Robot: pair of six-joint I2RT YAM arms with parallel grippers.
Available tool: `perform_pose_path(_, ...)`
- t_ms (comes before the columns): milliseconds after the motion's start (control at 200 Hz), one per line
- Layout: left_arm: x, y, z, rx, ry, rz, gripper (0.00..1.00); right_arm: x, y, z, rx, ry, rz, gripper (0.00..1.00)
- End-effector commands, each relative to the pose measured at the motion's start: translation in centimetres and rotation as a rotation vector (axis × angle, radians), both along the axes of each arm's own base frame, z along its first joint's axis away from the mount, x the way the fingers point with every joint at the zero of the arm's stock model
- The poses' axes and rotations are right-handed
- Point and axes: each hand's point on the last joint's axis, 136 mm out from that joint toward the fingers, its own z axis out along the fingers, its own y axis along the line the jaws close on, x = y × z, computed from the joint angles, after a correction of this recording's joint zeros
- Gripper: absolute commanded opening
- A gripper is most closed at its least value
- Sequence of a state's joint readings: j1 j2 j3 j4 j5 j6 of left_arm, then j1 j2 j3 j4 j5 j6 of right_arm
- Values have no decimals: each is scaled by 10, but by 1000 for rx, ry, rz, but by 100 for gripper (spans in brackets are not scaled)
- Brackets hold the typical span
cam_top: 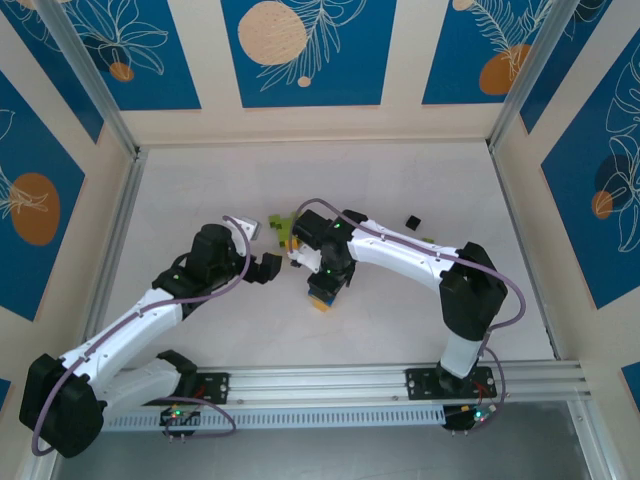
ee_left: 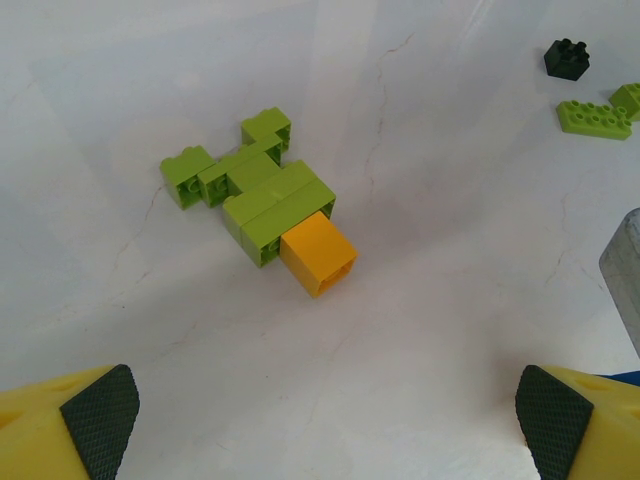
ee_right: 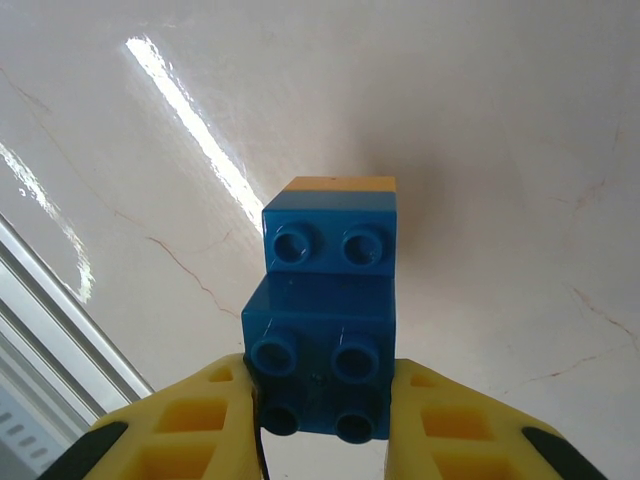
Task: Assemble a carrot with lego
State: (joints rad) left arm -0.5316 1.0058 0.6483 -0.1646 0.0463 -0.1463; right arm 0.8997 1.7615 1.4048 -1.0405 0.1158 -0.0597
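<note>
White veined tabletop [cam_top: 400,170] between cream walls [cam_top: 400,60] with blue floral panels [cam_top: 350,70], aluminium corner posts [cam_top: 98,85].

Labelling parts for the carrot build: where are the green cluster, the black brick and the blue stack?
green cluster [ee_left: 255,188], left wrist view, top of its central brick.
black brick [ee_left: 567,60], left wrist view, middle of the brick.
blue stack [ee_right: 326,300], right wrist view, flat face between stud rows.
</note>
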Motion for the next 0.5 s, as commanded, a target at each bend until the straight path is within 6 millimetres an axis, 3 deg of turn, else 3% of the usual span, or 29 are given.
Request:
perform_pose_path(0, 0, -7, 8, -1, -13, -38, 100, -32, -18, -41, -124, 144, 2, 27)
perform_pose_path(100, 0, -7, 9, -2, -13, -37, 99, -29, -16, -32, -102, 122, 9, 27)
perform_pose_path(325, 0, -7, 8, 1, -12, -37, 100, -28, -8, 11, -2, 54, 87, 27)
perform_pose_path(495, -1, -8, 8, -1, -12, -40, 99, -30, -17, 20, -13, 27, 140, 27)
